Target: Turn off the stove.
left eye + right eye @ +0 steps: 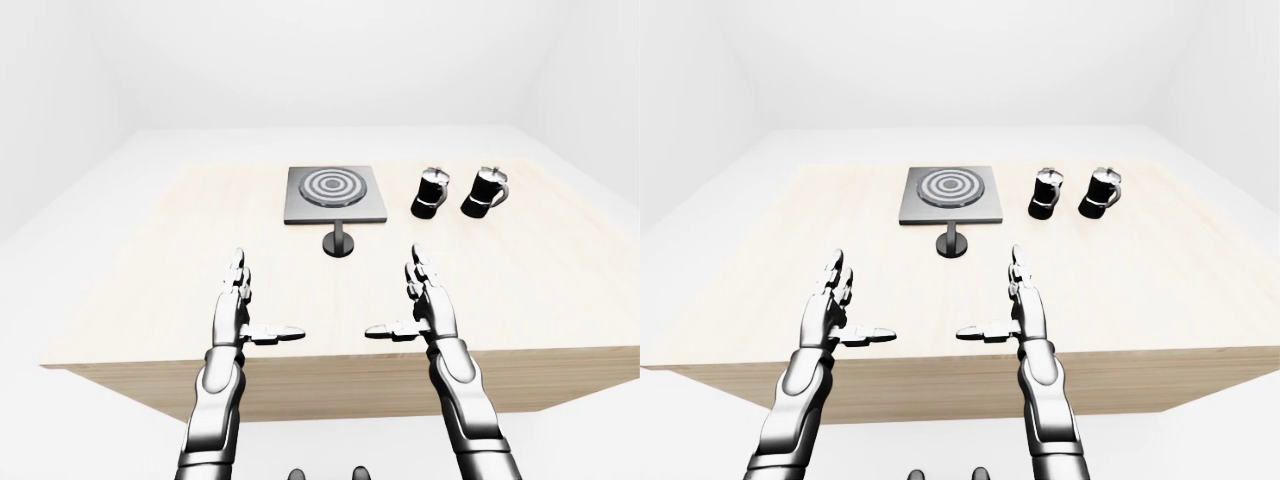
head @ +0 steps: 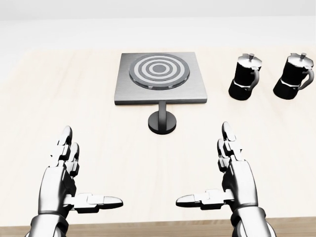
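Your stove [image 2: 160,79] sits on the tabletop [image 2: 59,98] toward its far edge, a little left of the midline between the side edges. It is a flat grey square slab with a round ringed burner [image 2: 159,70] centred on it, and its sides run square with the tabletop's edges. Its knob [image 2: 162,121] stands just off the slab's near edge — a dark round disc with a short upright stem, its long axis vertical, touching or nearly touching the slab. You cannot read from these views which way the knob is turned.

To the right of the stove, along the same far band, stand two black pots [image 2: 245,77] [image 2: 293,75], upright, close together but apart. The nearer pot is well clear of the stove's right side.

Your left hand [image 2: 66,178] and right hand [image 2: 232,175] hover over the near edge, palms facing each other, fingers stretched straight toward the far edge and thumbs pointing inward — both fully spread, holding nothing. The knob lies between them in line, slightly closer to the right hand's side, with bare wood all the way from the hands to it.

In the left-eye view, the tabletop has wide bare room to the left of the stove, out to the left edge.
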